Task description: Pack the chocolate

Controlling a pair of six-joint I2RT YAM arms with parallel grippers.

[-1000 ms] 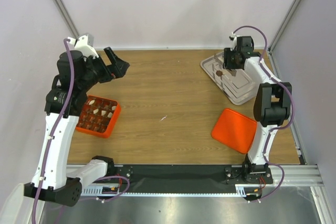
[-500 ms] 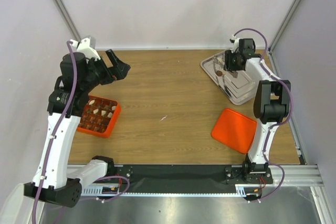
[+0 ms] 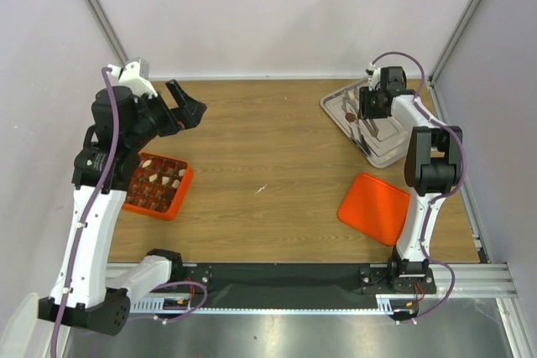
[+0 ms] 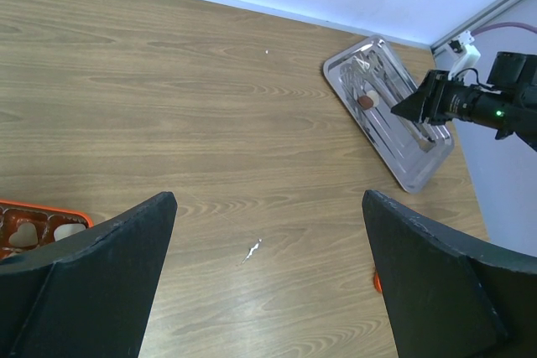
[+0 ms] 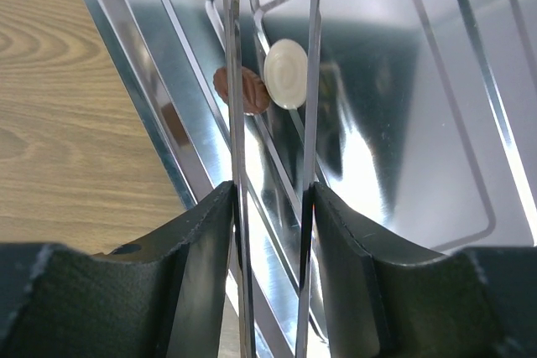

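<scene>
The top external view looks down from high behind the arm bases, far enough to hold the whole table point(image 3: 268, 140). The left wrist camera peers between the spread fingers of the left gripper point(image 4: 268, 207) at the tray point(image 4: 403, 158) far beyond its tips; the right wrist camera hangs close over that tray, sighting along tongs point(image 5: 232, 81) clamped in the right gripper point(image 5: 270, 199). All three views share the tray.

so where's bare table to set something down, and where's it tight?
Free: the middle of the table, bordered by the orange box, tray and orange lid. Tight: the tray, where the right fingers hold tongs by two chocolates, and the box's cells.
</scene>
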